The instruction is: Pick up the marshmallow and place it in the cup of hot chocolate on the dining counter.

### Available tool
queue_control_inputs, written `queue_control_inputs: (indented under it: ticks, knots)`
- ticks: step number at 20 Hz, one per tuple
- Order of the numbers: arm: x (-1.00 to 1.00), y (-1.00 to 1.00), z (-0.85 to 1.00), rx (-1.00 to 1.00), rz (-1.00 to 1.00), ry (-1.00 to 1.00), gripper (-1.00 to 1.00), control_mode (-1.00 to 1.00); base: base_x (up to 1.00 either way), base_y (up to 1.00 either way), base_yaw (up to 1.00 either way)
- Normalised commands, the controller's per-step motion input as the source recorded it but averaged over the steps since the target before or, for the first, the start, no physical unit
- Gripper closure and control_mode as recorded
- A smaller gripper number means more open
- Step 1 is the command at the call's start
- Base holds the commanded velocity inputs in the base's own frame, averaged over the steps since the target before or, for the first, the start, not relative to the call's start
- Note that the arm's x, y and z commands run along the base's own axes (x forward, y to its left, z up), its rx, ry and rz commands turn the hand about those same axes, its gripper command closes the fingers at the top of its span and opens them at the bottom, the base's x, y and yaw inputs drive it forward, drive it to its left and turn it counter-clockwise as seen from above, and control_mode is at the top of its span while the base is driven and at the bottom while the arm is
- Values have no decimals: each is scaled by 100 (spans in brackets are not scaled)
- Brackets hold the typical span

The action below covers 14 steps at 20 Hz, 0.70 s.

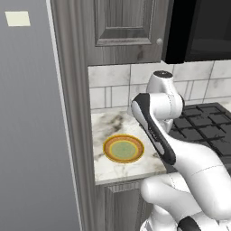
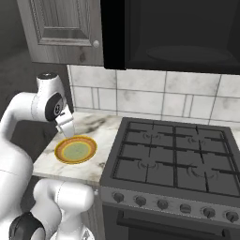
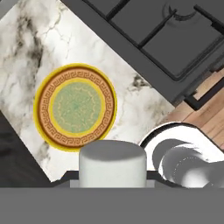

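Note:
The marshmallow (image 3: 112, 162), a white soft-edged block, sits between my fingertips at the bottom of the hand view. My gripper (image 3: 112, 178) is shut on it, and the dark tips barely show at its sides. In the right base view the gripper (image 2: 66, 125) hangs above the marble worktop (image 2: 101, 129), just over the far left rim of the plate. The cup of hot chocolate and the dining counter are out of view.
A round orange-rimmed plate (image 1: 123, 149) (image 2: 75, 149) (image 3: 75, 106) with a green centre lies bare on the small marble worktop (image 1: 108, 128). A black gas stove (image 2: 178, 154) (image 3: 166, 39) stands right of it. A tall grey panel (image 1: 72, 113) bounds the left, with cabinets and a dark hood (image 2: 173, 33) overhead.

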Motion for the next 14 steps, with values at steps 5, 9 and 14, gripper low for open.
queue_control_inputs:
  ticks: [5,9,14]
  knots:
    - [-54,-36,47,-5,0,-8,100,-100,0,0,0]
    - [-25,-22,32,-2,0,-5,100,-100,0,0,0]
    - [-29,-11,34,-1,2,-2,100,-100,0,0,0]
